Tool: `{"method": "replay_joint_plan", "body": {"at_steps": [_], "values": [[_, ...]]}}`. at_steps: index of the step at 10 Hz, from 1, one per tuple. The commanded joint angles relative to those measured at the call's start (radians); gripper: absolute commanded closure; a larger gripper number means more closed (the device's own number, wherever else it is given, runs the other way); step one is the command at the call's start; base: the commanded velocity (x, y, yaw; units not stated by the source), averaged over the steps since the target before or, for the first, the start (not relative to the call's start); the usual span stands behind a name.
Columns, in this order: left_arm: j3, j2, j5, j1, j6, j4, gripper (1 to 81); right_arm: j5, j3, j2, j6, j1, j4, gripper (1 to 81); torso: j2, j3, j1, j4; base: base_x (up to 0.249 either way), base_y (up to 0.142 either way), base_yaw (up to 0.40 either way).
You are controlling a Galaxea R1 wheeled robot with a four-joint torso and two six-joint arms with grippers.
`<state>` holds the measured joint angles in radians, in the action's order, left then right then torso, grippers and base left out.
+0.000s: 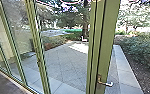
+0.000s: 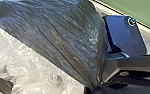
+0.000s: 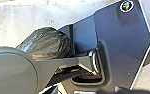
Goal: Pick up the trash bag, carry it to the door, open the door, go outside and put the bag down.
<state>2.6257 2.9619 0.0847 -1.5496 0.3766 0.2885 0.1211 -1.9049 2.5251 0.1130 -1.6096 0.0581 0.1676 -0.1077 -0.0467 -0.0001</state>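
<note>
- Head view: you face a green door frame (image 1: 108, 37) right of centre, its handle (image 1: 107, 83) toward the bottom; paving (image 1: 66, 62) spreads across the middle, with shrubs (image 1: 141, 50) at the right.
- Left wrist view: the dark trash bag (image 2: 66, 37) gathers into your left gripper (image 2: 97, 86), its jaws holding it.
- Right wrist view: the bag bulges near the robot's plate (image 3: 126, 37); you cannot tell how the right jaws stand.

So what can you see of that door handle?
The door handle is a lever that looks like pale, shiny metal. It joins a darker, upright mount low on the thick green upright. The lever sticks out to the picture's right, close to level, with the paved ground behind it. Nothing is seen gripping it. I can't make out any keyhole.
</note>
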Motion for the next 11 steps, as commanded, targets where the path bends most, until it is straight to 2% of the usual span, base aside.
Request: {"method": "replay_joint_plan", "body": {"at_steps": [1,4,8,11], "values": [[-0.006,-0.001,-0.062,0.047,-0.001,0.006,81.1,-0.034,0.217,-0.153,-0.001,0.030,-0.011,1.0,0.000,0.000,0.000,0.000,0.000,0.000,0.000],[-0.006,0.007,-0.062,0.049,-0.001,0.004,81.1,-0.020,0.408,-0.312,-0.001,0.059,-0.007,1.0,0.000,0.000,0.000,0.000,0.000,0.000,0.000],[-0.001,0.016,-0.062,0.052,-0.001,0.006,81.1,0.002,0.564,-0.467,0.001,0.105,0.003,1.0,0.000,0.000,0.000,0.000,0.000,0.000,0.000],[-0.001,0.017,-0.062,0.052,-0.001,0.006,81.1,0.009,0.723,-0.614,0.004,0.182,0.015,1.0,0.000,0.000,0.000,0.000,0.000,0.000,0.000]]}}
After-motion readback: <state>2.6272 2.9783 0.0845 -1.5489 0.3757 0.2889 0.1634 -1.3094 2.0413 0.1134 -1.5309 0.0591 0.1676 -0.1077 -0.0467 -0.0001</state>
